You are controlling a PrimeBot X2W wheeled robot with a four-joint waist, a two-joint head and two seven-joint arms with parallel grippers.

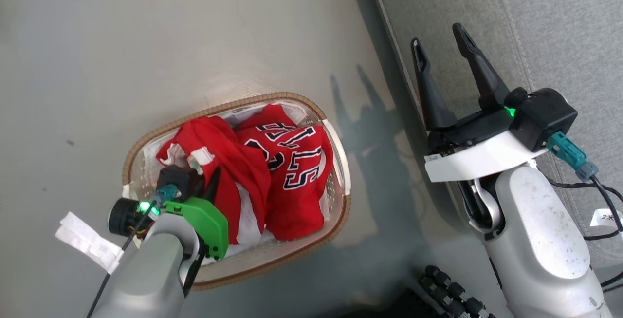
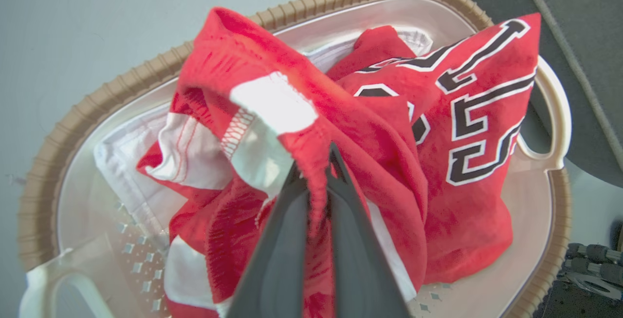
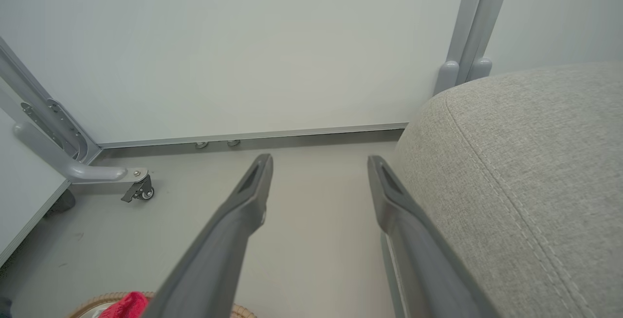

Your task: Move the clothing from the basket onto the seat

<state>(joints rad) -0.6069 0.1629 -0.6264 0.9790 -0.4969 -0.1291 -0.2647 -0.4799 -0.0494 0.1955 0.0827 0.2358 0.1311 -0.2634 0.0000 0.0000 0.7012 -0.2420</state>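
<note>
Grey floor (image 1: 146,40), basket (image 1: 233,105): left fingers (image 2: 284,245) pinch a fold of striped piece (image 2: 233,60), likely limp, light; right fingers (image 1: 479,70) spread, empty.

Partial "LLS" on red jersey (image 1: 298,196)

The basket (image 1: 272,98) stands on the floor (image 1: 146,40), left of the seat (image 1: 535,26) and just apart from its edge. In the basket, the jersey (image 1: 297,172) fills the right side. The smaller garment (image 1: 229,157) lies on the left, draped over the jersey's left edge. Both rest on a sheet (image 2: 117,162). The left gripper (image 2: 314,164) reaches in from the near left with a fold of the smaller garment pinched between its fingers. The right gripper (image 1: 438,35) hangs over the seat's left edge, well apart from the basket.
</note>
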